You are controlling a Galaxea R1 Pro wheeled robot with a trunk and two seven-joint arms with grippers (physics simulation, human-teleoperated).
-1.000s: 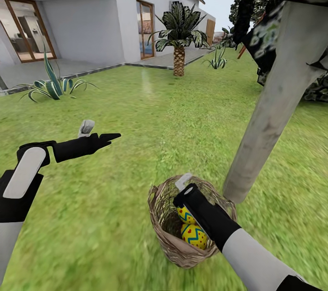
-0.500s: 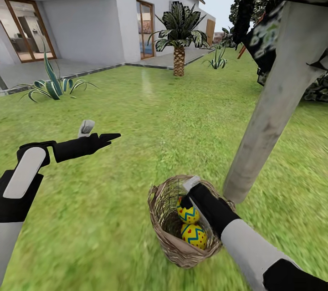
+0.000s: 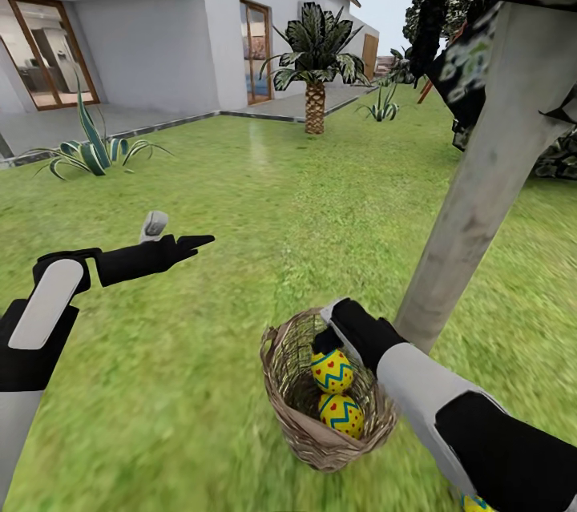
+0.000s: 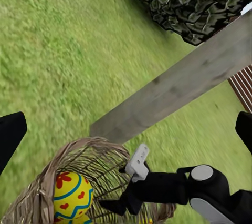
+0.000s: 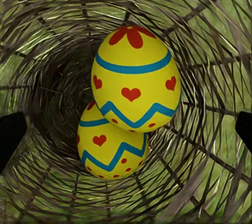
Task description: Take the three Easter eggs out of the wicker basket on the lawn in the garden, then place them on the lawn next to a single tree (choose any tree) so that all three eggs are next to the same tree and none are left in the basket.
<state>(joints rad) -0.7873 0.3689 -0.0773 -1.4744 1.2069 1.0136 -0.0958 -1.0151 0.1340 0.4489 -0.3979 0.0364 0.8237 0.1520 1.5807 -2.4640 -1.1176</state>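
My right gripper (image 3: 327,329), fingers spread and empty, hangs over the wicker basket (image 3: 282,384), the upper egg (image 5: 135,77) dead ahead, basket at the tree's (image 3: 473,191) seven o'clock.

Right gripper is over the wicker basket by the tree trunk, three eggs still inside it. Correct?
Not quite: two eggs, not three. The right wrist view shows just two in the wicker basket: an upper egg resting on a lower egg. The rest holds: in the head view the right gripper is over the basket beside the tree trunk.
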